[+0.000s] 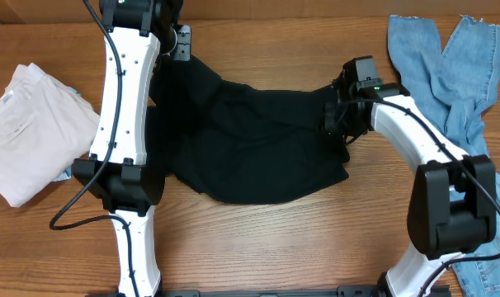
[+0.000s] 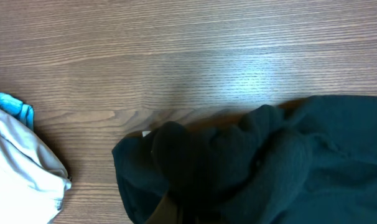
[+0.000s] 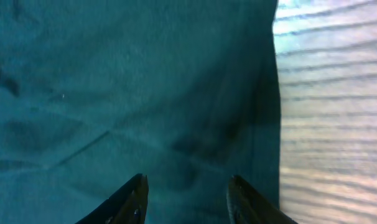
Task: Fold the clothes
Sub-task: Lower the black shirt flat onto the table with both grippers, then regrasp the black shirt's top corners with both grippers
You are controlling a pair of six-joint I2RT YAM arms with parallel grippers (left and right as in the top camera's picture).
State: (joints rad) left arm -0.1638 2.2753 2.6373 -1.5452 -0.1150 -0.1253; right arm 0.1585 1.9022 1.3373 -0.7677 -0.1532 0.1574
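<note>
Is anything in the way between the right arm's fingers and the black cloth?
No, nothing I can see. The right gripper holds its fingers open over the black cloth; only its fabric shows between them.

Wood table: black garment, jeans, white bundle

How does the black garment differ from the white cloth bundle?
The black garment is dark and spread out, wrinkled, across the middle; the white cloth bundle is pale and gathered compactly at the left edge. The garment covers more area than the bundle. Both lie on the wooden table.
</note>
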